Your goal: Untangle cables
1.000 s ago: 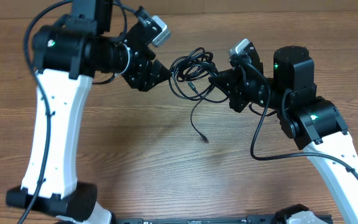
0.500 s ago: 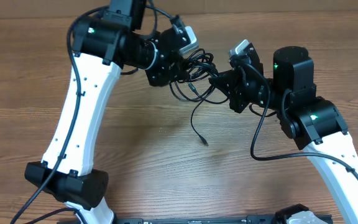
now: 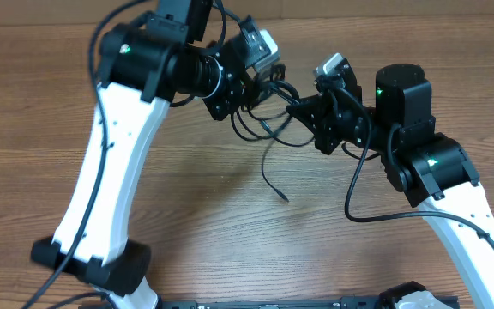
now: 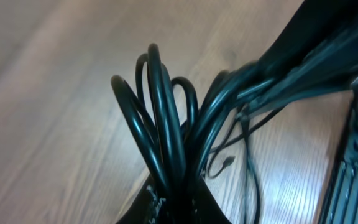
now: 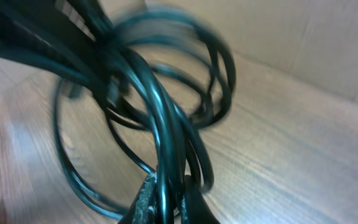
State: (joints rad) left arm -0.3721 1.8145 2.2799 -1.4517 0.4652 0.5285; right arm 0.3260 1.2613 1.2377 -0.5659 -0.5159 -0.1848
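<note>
Overhead view: cables (image 3: 268, 110) form a small tangle held above the table (image 3: 187, 215) toward its far edge, strung between the left gripper (image 3: 252, 91) and the right gripper (image 3: 298, 110). The two grippers lie close together with little room between them. Bare wood extends widely in front of the tangle and to the left. One loose strand (image 3: 268, 163) trails down to a plug end (image 3: 284, 196) over that open wood. Compared with a second ago, the left arm has swung in from the left and its jaws, then short of the tangle, now meet it; the right arm and its grip are unchanged. Left wrist view: the left gripper (image 4: 166, 200) is clamped on several looped cords (image 4: 160, 118) that rise between its fingers. This grip shows beside the camera housing in the overhead view. Blurred wood (image 4: 55, 93) lies beyond, and a small plug (image 4: 227, 162) dangles clear of the surface. Right wrist view: the right gripper (image 5: 165, 200) is closed on a bunched strand of the same tangle (image 5: 166, 118), whose loops fan out above the tabletop (image 5: 278, 155). A pale panel (image 5: 328, 43) stands behind the table's far edge, which also shows along the top of the overhead view.
</note>
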